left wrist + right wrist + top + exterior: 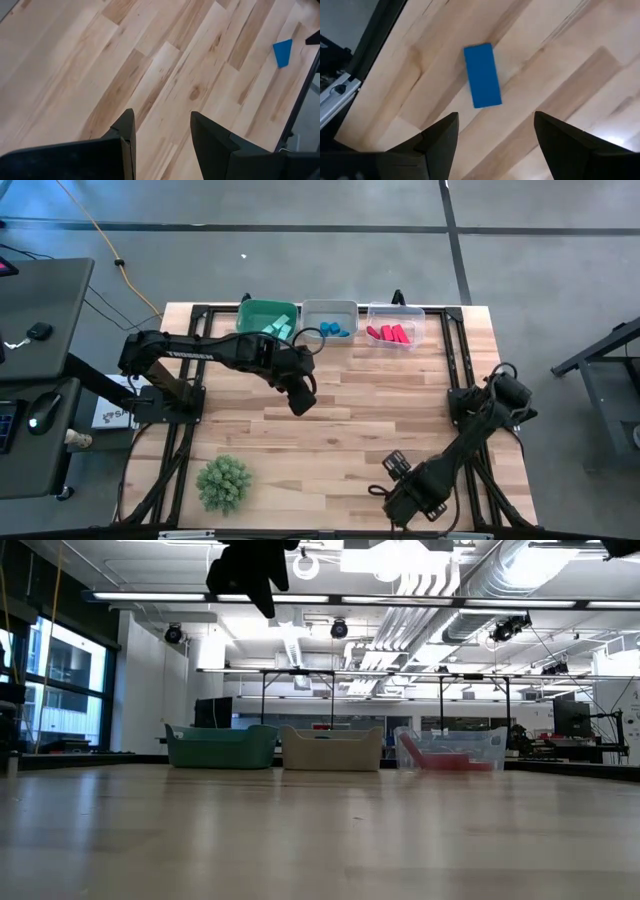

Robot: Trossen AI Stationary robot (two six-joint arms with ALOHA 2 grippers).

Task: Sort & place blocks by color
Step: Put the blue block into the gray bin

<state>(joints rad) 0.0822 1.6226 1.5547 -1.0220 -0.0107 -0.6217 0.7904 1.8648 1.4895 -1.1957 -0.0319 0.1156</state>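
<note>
Left pincer (300, 402) parted mid-table, right pincer (398, 505) spread wide

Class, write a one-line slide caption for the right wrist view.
Right gripper, jaws open, hovers above a blue block lying flat on the wooden table.

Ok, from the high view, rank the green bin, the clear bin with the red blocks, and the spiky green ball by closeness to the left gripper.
Left gripper is open, mid-table.
1. Green bin, at the back edge, on the left.
2. Spiky green ball, front left.
3. Clear bin holding red blocks, at the back edge, on the right.
</note>
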